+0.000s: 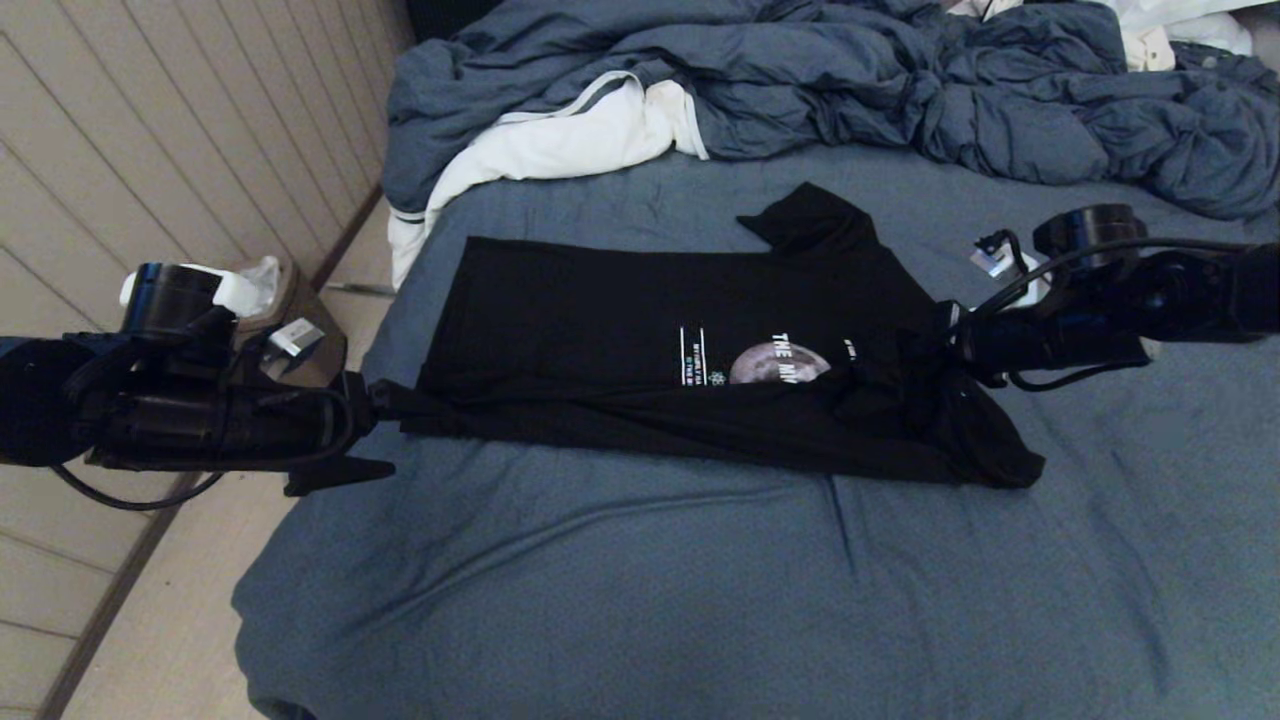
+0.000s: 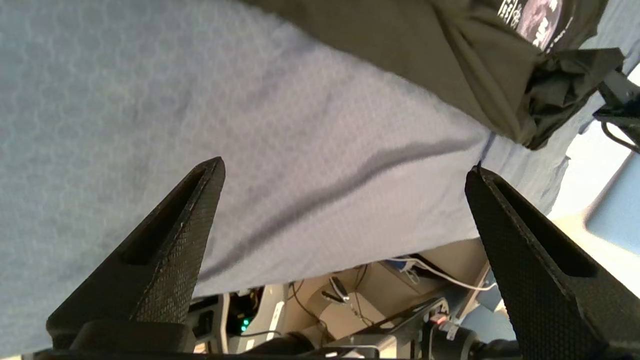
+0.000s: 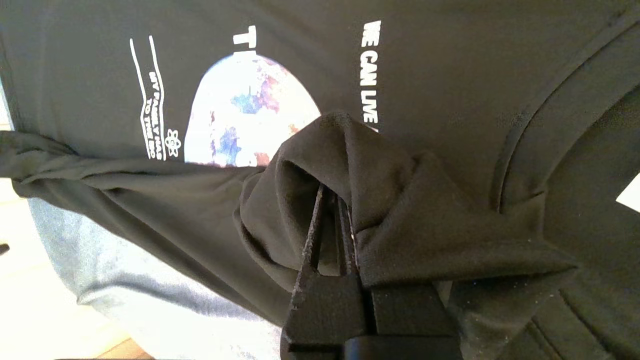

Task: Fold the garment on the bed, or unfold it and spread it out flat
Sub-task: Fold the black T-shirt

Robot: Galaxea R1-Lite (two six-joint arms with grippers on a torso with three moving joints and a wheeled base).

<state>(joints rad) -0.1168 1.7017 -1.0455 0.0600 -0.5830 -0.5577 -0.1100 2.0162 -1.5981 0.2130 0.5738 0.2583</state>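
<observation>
garments: one black T-shirt (image 1: 640,330)
beds: one (image 1: 640,580)
duvets: one, rumpled blue-grey (image 1: 850,90)
white cloths: one (image 1: 560,140)
grippers: two, left gripper (image 1: 375,430) and right gripper (image 1: 935,345)

A rumpled blue-grey duvet (image 1: 850,80) lies heaped along the far side of the mattress, its folds running from one corner to the other. A white cloth with grey trim (image 1: 560,145) spills out from beneath it — draping over the mattress edge toward the pale plank floor (image 1: 180,640). More white fabric (image 1: 1180,25) shows at the far corner. Beside the mattress a wall of light vertical panels (image 1: 180,130) rises.
</observation>
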